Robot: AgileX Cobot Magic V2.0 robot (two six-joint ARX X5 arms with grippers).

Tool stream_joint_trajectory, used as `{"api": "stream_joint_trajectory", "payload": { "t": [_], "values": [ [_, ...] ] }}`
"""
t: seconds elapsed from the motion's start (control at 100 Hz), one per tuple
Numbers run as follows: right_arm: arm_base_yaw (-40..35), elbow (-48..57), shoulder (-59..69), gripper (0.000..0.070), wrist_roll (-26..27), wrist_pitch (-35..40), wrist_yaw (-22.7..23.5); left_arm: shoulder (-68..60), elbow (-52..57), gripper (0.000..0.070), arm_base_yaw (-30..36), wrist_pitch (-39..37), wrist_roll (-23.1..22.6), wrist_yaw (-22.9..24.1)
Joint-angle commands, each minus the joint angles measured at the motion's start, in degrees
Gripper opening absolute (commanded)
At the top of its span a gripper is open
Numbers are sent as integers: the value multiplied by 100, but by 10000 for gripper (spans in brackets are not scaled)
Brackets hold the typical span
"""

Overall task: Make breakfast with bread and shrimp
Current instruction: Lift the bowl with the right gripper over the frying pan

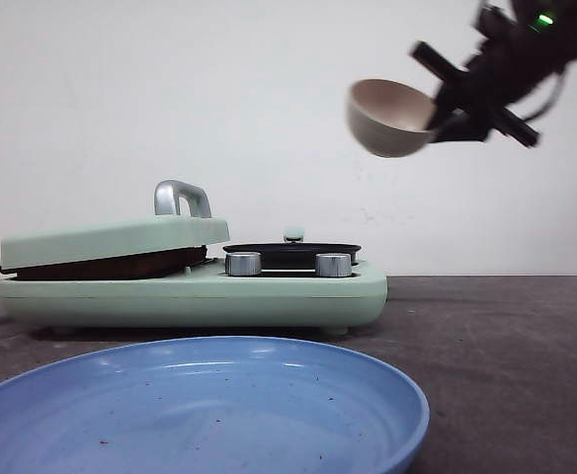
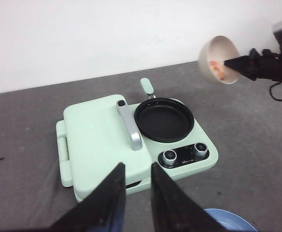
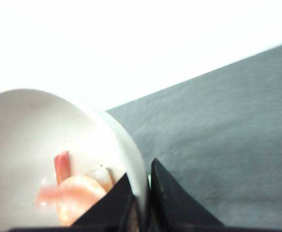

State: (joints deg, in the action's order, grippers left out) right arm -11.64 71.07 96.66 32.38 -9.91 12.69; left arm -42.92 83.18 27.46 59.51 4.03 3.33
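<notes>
breakfast maker (image 2: 102, 140) mid-surface, lid down, bread unseen, perhaps inside | black pan (image 2: 163, 119) at its right end | right gripper (image 3: 143, 203) jaws clamp tilted bowl (image 1: 387, 118) rim, high, right of pan | shrimp (image 3: 71, 193) inside | left gripper (image 2: 133, 193) jaws apart, empty

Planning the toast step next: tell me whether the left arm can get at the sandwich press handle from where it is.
Probably yes. The left gripper hangs open above the closed mint lid, and the silver handle lies bare, with nothing in the way.
</notes>
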Motion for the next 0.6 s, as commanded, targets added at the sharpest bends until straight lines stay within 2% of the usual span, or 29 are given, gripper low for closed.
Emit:
{"api": "stream_joint_trajectory", "payload": {
  "t": [0.0,0.26,0.42,0.59],
  "values": [
    [-295,304,111,0,-603,87,-361,-17,98,10,31,-83,-90,37],
    [-1327,772,227,0,-1794,90,-1847,-13,98,10,31,-63,-173,37],
    [-1788,772,424,0,-2564,-249,-2750,-13,98,10,31,-61,-173,37],
    [-2037,772,706,0,-3320,-649,-3287,-13,98,10,31,-31,-173,37]
  ]
}}
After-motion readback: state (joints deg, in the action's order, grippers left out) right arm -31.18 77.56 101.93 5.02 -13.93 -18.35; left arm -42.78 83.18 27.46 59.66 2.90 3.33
